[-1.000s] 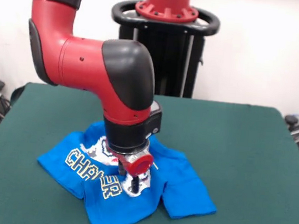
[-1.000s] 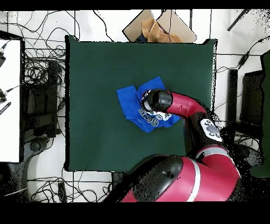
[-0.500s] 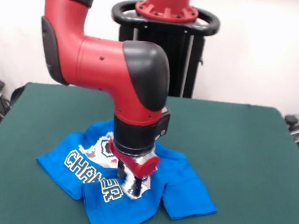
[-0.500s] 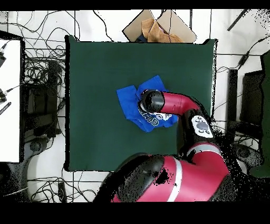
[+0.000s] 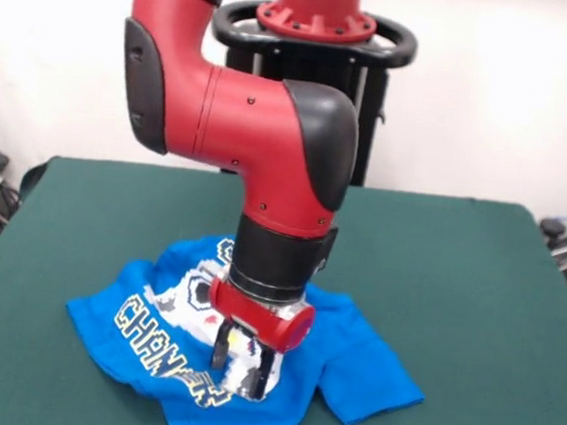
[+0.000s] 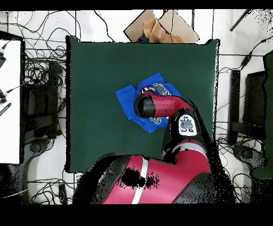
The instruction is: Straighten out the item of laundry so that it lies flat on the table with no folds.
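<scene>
The item of laundry (image 5: 132,324), a bright blue T-shirt, lies rumpled on the near left-centre of the green table (image 5: 459,270). Yellow-white lettering runs along its folded front left part, and one sleeve sticks out to the right. My gripper (image 5: 242,364) comes straight down on the shirt's middle and is shut on a raised bunch of the white-grey print. In the overhead view the shirt (image 6: 127,98) shows left of and above the red arm (image 6: 160,105), which hides the gripper.
A cardboard box (image 6: 160,26) lies just past the table's top edge in the overhead view. Cables crowd the floor on the left, beside a white surface (image 6: 9,101). Green table (image 6: 96,64) stretches wide on all sides of the shirt.
The arm has swung right in the front view with the shirt's middle in its grip. The shirt has spread: more lettering shows and the right sleeve has slid further right.
</scene>
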### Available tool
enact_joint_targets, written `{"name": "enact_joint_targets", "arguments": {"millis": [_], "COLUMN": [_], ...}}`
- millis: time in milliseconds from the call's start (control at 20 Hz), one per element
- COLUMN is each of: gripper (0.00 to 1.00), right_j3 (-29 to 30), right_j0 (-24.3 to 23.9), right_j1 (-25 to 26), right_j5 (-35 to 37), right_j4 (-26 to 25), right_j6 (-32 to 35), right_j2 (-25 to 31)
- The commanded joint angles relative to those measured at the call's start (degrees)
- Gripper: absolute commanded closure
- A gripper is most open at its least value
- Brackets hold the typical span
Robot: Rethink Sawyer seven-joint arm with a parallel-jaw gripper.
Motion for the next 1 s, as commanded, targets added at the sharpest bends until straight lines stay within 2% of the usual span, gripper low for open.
{"name": "enact_joint_targets", "arguments": {"millis": [50,350,600,850,1000], "gripper": [0.0,0.0,0.0,0.0,0.0], "right_j3": [0.53,5.38,7.69,11.09,12.43], "right_j0": [-1.56,-6.22,-6.77,-7.33,-8.79], "right_j1": [1.06,-5.06,-7.74,-11.95,-12.38], "right_j5": [-2.05,5.28,11.77,13.63,13.64], "right_j4": [-0.9,1.15,2.96,3.4,4.29], "right_j6": [3.24,-0.85,-0.4,0.12,0.33], "right_j2": [-0.22,5.16,5.0,6.49,8.99]}}
